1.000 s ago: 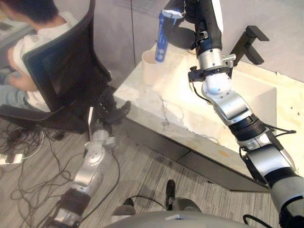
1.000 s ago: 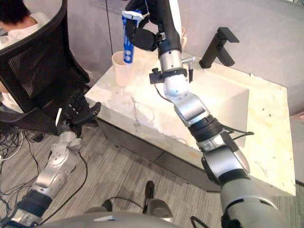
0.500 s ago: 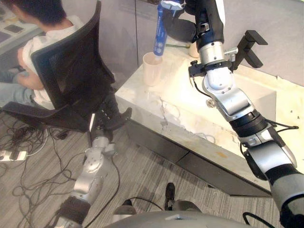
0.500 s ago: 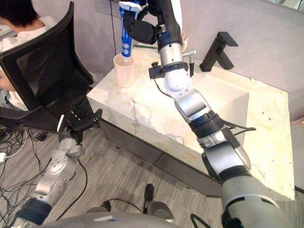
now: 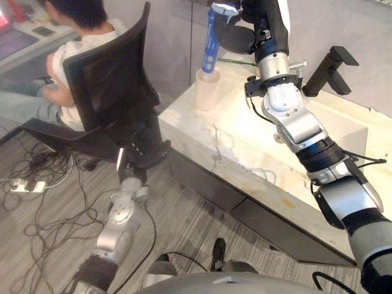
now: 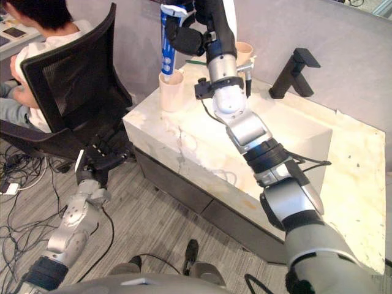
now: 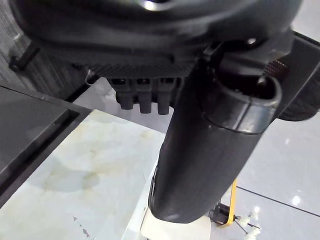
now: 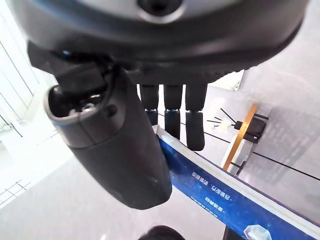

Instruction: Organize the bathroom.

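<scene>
**A:** Where's the tube?

**B:** My right hand (image 6: pixel 187 38), top centre of the frame, has its fingers curled round the blue toothpaste tube (image 6: pixel 166 43). It hangs upright, lower end just above the beige cup (image 6: pixel 171 90) at the tabletop (image 6: pixel 202 144) corner.

**A:** How will it handle?

**B:** Light and soft, I'd judge; squeeze hard and it buckles. Best held near the stiffer top.

**A:** Other containers?

**B:** A second cup (image 6: pixel 244 51) behind my arm; contents unclear. My left hand (image 5: pixel 149 144), fingers open and empty, sits left of centre by the chair (image 5: pixel 113 92)
</scene>
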You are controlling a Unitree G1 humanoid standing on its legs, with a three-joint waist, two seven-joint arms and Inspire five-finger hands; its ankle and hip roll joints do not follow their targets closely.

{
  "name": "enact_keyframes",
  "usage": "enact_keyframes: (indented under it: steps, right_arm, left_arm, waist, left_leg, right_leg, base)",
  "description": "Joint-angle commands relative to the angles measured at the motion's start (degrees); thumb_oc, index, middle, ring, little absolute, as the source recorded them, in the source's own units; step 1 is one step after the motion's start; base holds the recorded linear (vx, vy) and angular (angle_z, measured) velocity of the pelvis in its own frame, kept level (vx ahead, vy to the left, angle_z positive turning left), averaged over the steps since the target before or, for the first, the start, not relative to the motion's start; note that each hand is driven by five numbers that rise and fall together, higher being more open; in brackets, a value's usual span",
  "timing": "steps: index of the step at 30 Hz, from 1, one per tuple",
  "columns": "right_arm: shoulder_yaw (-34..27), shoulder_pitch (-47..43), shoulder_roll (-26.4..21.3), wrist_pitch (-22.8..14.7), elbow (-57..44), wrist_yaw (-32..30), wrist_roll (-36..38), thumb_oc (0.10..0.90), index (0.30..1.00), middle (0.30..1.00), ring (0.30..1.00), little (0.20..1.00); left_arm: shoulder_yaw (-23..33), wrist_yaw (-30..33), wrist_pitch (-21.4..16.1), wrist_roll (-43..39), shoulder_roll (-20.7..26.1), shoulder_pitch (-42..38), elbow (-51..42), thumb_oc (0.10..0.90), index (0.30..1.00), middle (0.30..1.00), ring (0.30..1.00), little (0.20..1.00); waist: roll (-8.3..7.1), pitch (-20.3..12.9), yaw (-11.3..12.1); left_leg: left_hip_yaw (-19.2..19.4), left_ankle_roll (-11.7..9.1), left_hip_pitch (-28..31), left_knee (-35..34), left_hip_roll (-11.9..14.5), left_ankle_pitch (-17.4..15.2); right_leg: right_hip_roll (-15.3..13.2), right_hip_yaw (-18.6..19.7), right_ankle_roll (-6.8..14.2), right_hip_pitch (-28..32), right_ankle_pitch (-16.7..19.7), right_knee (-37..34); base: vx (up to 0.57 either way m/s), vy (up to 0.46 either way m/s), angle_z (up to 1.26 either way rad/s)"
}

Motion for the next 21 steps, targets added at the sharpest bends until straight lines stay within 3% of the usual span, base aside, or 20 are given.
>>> enact_keyframes:
  steps: [1, 4, 7, 9, 15, 21]
  right_arm:
    - [-0.8, -11.3, 0.5, -7.4, -0.4, -1.8, -0.6, 0.400, 0.300, 0.300, 0.300, 0.300]
    - [-0.7, -10.4, 0.1, -8.1, -1.1, -2.4, -0.6, 0.400, 0.300, 0.300, 0.300, 0.300]
    - [-0.8, -10.0, 0.0, -6.9, -2.7, -2.4, -2.2, 0.400, 0.300, 0.300, 0.300, 0.300]
    - [-1.4, -10.0, -0.5, -6.3, -3.2, -2.3, -2.3, 0.400, 0.300, 0.300, 0.300, 0.300]
    - [-2.3, -7.3, 0.9, -6.2, -5.8, -2.1, -3.3, 0.400, 0.300, 0.300, 0.300, 0.300]
    - [-2.6, -7.0, 2.1, -4.5, -6.8, -2.3, -4.6, 0.400, 0.300, 0.300, 0.300, 0.300]
  left_arm:
    - [0.2, -2.7, -5.4, 3.2, 3.5, 0.4, -4.1, 0.800, 0.900, 0.900, 0.900, 0.900]
    - [-0.3, -3.1, -5.4, 2.0, 3.7, 0.1, -4.6, 0.800, 0.900, 0.900, 0.900, 0.900]
    - [-1.6, -3.8, -5.3, 1.6, 3.7, -1.0, -5.2, 0.800, 0.900, 0.900, 0.900, 0.900]
    - [-3.3, -4.6, -5.1, 1.5, 4.0, -2.0, -5.4, 0.800, 0.900, 0.900, 0.900, 0.900]
    - [-6.5, -3.2, -5.9, 2.2, 4.6, -2.4, -5.6, 0.800, 0.900, 0.900, 0.900, 0.900]
    - [-7.6, -2.3, -6.7, 0.8, 6.0, -2.6, -5.3, 0.800, 0.900, 0.900, 0.900, 0.900]
  waist:
    - [-3.58, -6.0, -0.4]
    - [-3.77, -5.3, -0.3]
    - [-3.02, -5.5, -1.5]
    - [-2.75, -5.7, -1.8]
    - [-0.75, -5.9, -2.8]
    - [0.56, -6.4, -2.9]
  left_leg:
    - [4.3, 0.7, -5.6, 12.9, -5.3, -0.4]
    - [3.4, 0.8, -7.6, 12.2, -5.0, 0.0]
    - [4.2, 0.4, -5.5, 1.0, -1.6, 4.6]
    - [3.4, -0.4, -6.1, -0.5, -0.8, 6.4]
    - [4.5, 1.1, -2.5, -4.0, -1.9, 5.8]
    - [5.0, 2.6, -1.7, -5.1, -2.7, 5.4]
  right_leg:
    - [1.6, 3.8, 0.6, 5.5, -9.4, 2.3]
    - [1.4, 3.9, 0.9, 5.9, -9.3, 2.2]
    - [1.1, 3.2, 1.7, 6.1, -9.1, 1.1]
    - [-0.1, 2.6, 2.4, 6.0, -9.3, 1.7]
    - [-3.7, 0.8, 5.0, 3.3, -11.3, 8.9]
    - [-5.0, -0.4, 5.7, 2.2, -14.1, 14.1]
  base:
    - [0.05, 0.038, 0.25]
    - [0.09, 0.104, 0.24]
    - [0.17, 0.189, 0.09]
    - [0.23, 0.252, 0.05]
    - [0.18, 0.214, -0.03]
    - [0.15, 0.155, -0.08]
